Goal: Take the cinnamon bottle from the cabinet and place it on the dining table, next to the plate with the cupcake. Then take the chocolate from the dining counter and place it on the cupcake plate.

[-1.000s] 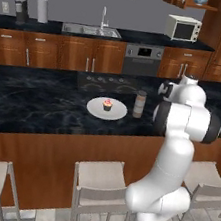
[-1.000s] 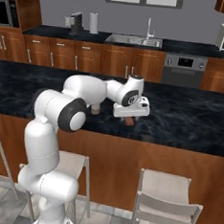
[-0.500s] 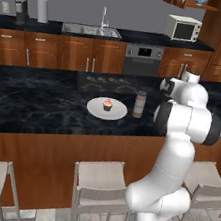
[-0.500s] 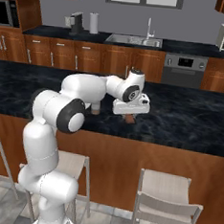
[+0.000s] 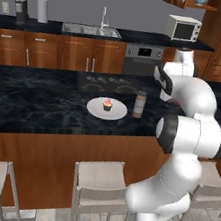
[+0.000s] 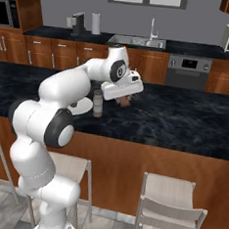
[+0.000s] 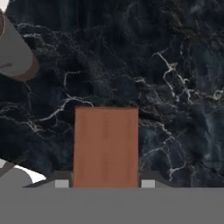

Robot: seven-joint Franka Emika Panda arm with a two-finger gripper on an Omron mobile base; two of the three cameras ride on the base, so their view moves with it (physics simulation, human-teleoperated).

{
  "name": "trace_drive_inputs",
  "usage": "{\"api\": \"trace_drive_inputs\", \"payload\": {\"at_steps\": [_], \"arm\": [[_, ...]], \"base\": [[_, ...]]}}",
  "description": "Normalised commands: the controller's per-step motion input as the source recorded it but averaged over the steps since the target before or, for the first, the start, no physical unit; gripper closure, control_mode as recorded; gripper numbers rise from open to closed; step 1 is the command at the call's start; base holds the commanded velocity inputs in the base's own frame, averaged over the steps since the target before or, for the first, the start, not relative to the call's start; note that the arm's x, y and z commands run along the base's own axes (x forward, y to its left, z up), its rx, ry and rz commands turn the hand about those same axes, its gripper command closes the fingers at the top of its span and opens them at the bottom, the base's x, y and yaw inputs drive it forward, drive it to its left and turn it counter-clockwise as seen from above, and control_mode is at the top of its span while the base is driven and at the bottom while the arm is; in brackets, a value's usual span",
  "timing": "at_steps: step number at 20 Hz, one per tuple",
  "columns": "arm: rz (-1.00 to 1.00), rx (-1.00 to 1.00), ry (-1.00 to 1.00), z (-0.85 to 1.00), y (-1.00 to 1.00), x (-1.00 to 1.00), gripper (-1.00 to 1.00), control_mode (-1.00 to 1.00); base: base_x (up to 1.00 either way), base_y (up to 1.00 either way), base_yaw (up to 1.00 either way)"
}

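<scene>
so the gripper (image 7: 105,183) is clamped on the chocolate (image 7: 105,146), a flat brown bar that sits right between the two finger tips in the hand view, with a tip pressed to each of its long sides. it's held up off the dark marble dining counter (image 7: 175,65), which spreads out beneath it. in the right base view the chocolate (image 6: 125,101) pokes out as a small brown block just under the white hand, hanging above the dining counter (image 6: 184,122).

the cinnamon bottle (image 5: 140,104) is standing upright on the dining counter (image 5: 32,105), just beside the right edge of the plate (image 5: 95,108) in the left base view, close but i can't tell if they actually touch. the cupcake (image 5: 107,104) sits in the middle of that white plate, pink on top with a dark base. from the right base view the cinnamon bottle (image 6: 97,103) is upright just to the left of the hand, and a sliver of the plate (image 6: 77,108) peeks out behind the arm. in the hand view the cinnamon bottle (image 7: 15,57) shows up at the top left corner, grey with a brown cap.

the arm reaches forward over the counter, hand pointing down, a bit to the right of the bottle and plate.
</scene>
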Motion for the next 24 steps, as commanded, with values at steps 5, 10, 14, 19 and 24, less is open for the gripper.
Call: {"api": "trace_drive_inputs", "payload": {"at_steps": [5, 10, 14, 19, 24], "arm": [[0.11, -0.18, -0.01, 1.0, 0.67, -0.13, 1.0, -1.0], [0.17, -0.13, 0.01, 1.0, 0.85, -0.03, 1.0, -1.0], [0.31, -0.14, 0.0, 0.71, 1.0, 0.0, 1.0, -1.0], [0.43, -0.11, 0.02, -0.34, 1.0, 0.06, 1.0, -1.0], [0.38, -0.02, 0.0, -0.74, 0.96, 0.11, 1.0, -1.0]], "base": [[0.0, 0.0, 0.0], [0.0, 0.0, 0.0], [0.0, 0.0, 0.0], [0.0, 0.0, 0.0], [0.0, 0.0, 0.0]]}}
